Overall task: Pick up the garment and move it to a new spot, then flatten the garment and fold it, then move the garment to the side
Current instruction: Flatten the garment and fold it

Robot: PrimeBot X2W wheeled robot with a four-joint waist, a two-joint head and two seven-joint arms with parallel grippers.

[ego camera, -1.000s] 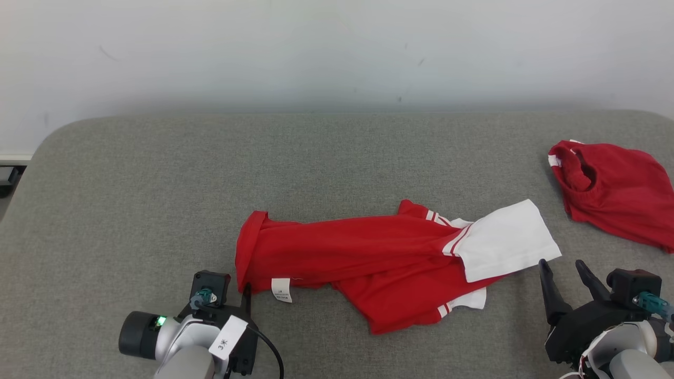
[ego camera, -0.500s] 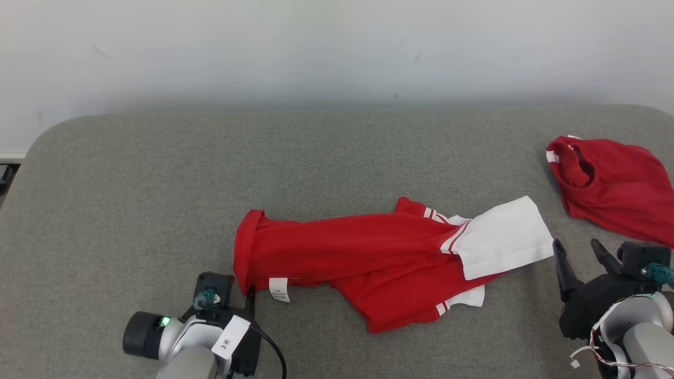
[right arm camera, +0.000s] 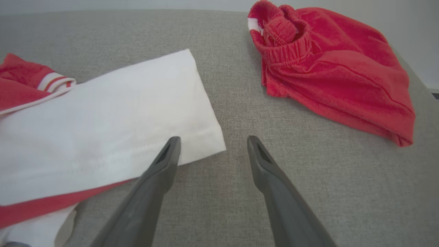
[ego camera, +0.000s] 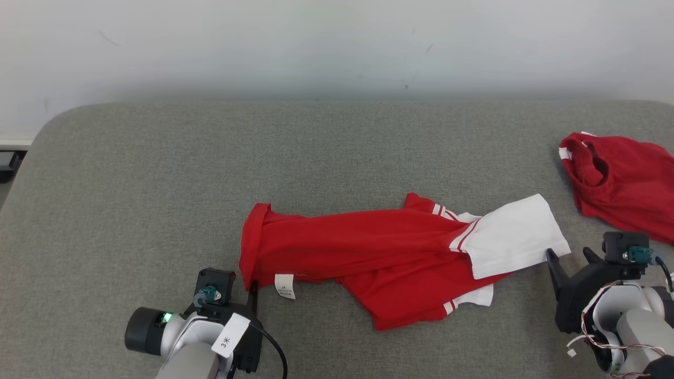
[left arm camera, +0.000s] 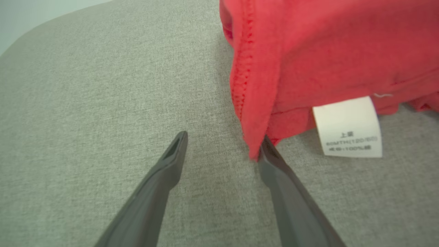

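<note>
The garment (ego camera: 368,252), a red shirt with white sleeves and striped trim, lies crumpled across the middle of the grey padded table (ego camera: 158,173). My left gripper (ego camera: 245,292) is open at its lower left hem corner. In the left wrist view the left gripper (left arm camera: 223,139) straddles bare table, its right finger touching the red hem (left arm camera: 253,103) near a white care label (left arm camera: 348,127). My right gripper (ego camera: 568,255) is open at the white sleeve's lower right corner. In the right wrist view the right gripper (right arm camera: 213,139) has its left finger at the edge of the white sleeve (right arm camera: 103,116).
A second red piece of clothing (ego camera: 626,184) with an elastic waistband lies bunched at the table's right edge, and in the right wrist view this red piece (right arm camera: 325,75) sits beyond my fingers. A pale wall (ego camera: 337,47) stands behind the table. Its left corner is rounded.
The head camera has shifted a little. My right gripper has drawn in closer to the white sleeve's corner, still open. The left gripper has kept its place at the hem.
</note>
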